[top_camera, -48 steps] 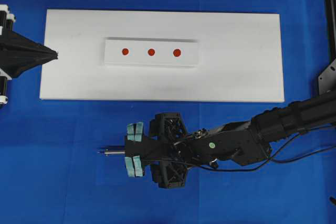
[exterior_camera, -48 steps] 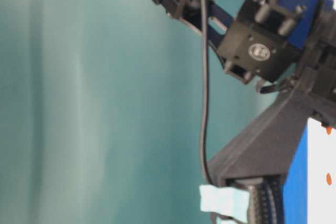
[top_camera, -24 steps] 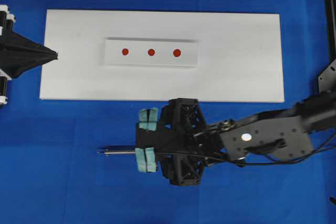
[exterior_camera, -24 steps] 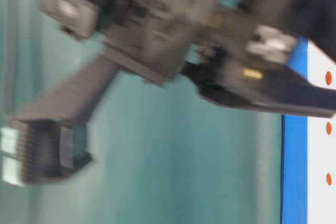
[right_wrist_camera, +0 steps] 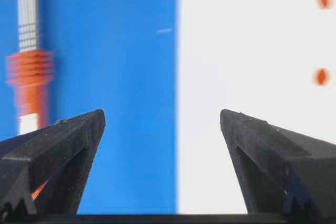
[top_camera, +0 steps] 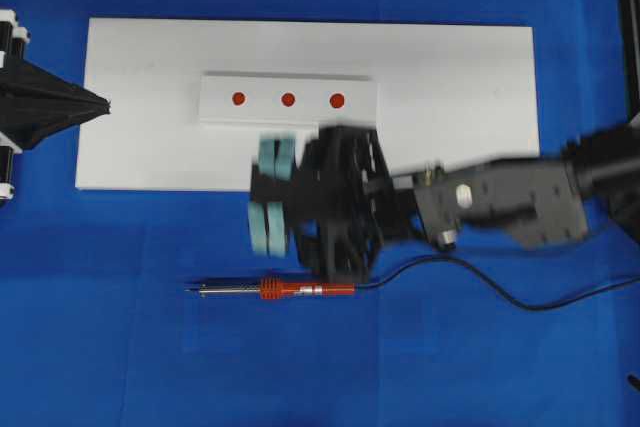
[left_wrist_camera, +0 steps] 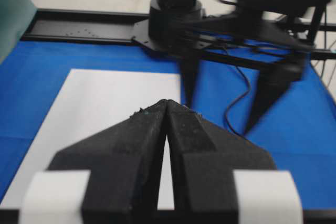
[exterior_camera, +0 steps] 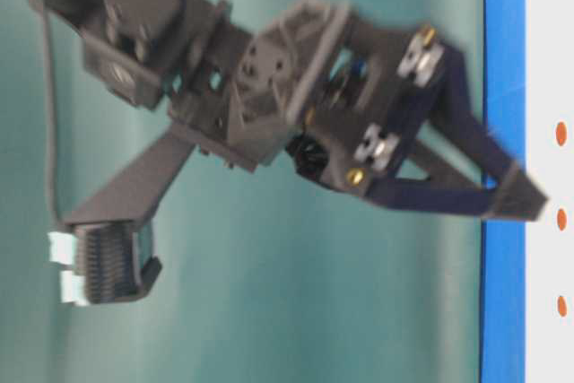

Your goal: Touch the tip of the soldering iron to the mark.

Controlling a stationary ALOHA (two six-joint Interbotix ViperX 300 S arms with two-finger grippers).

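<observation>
You are looking at a table covered in bright blue cloth [top_camera: 120, 347]. A large flat white rectangular board [top_camera: 450, 117] is lying on it. A slim soldering iron with a red-orange handle and silver shaft [top_camera: 275, 289] is resting on the cloth just below the board's lower edge, its black cord [top_camera: 500, 292] trailing rightward, away from the board.
</observation>
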